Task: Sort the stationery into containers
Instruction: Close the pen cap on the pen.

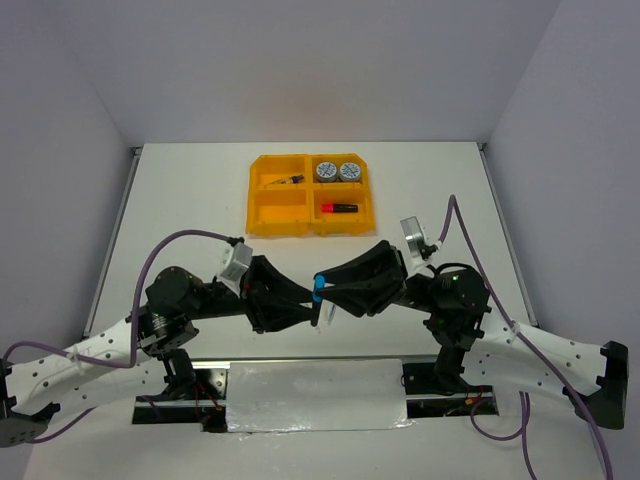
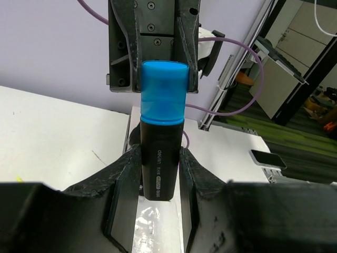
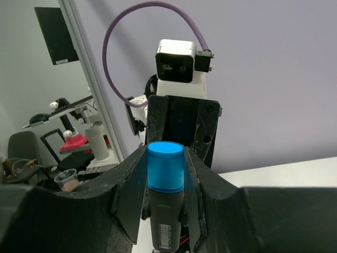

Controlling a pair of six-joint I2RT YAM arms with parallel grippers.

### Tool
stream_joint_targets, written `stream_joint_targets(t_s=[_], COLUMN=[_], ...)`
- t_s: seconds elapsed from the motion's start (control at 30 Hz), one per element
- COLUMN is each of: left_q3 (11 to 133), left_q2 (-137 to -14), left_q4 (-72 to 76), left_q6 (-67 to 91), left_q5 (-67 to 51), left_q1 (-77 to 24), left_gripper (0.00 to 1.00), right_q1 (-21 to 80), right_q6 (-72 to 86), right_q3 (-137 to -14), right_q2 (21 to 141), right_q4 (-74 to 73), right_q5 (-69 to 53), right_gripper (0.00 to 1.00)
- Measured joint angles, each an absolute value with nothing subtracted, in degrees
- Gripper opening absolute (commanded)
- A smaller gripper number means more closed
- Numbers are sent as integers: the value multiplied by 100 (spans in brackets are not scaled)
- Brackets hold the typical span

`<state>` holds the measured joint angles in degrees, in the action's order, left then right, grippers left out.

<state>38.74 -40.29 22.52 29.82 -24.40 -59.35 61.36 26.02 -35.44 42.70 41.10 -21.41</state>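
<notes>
A black highlighter with a blue cap [image 1: 319, 291] stands upright above the table's near middle, held between both grippers. My left gripper [image 1: 314, 305] is shut on its black body [image 2: 160, 168]. My right gripper [image 1: 324, 284] is shut on its blue cap [image 3: 165, 166] from the other side. The orange-yellow tray [image 1: 262, 196] sits far centre. Two blue-white tape rolls [image 1: 337, 171] lie in its far right compartment. A red-capped highlighter [image 1: 338, 208] lies in its near right compartment. A thin pen-like item [image 1: 288, 181] lies in the far left one. The near left compartment looks empty.
A shiny foil-covered plate [image 1: 315, 395] lies at the near edge between the arm bases. Purple cables [image 1: 178, 238] loop off both wrists. The white table [image 1: 180, 200] ends at metal rails left and right.
</notes>
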Motion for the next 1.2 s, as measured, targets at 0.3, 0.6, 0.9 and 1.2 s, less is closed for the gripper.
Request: stream_joint_targets(t_s=[0.3, 0.6, 0.9, 1.2], left_q3=[4027, 4139, 4136, 4125], left_q2=[-3874, -4058, -4200, -4230], left_q4=[2088, 1763, 1105, 1103], left_q6=[2617, 2226, 1946, 1658], left_q5=[-2246, -1846, 27, 934], left_q1=[-5935, -5935, -5994, -6134], left_gripper=[0, 0, 0, 0], right_q1=[6180, 6198, 6344, 6615], right_q6=[2740, 2613, 2064, 2049], right_q3=[-3271, -3299, -3721, -4152], right_q2=[4346, 4241, 4069, 4517], right_q4=[4101, 3669, 1859, 1249], right_q5=[-2220, -1964, 89, 1492], right_gripper=[67, 70, 68, 62])
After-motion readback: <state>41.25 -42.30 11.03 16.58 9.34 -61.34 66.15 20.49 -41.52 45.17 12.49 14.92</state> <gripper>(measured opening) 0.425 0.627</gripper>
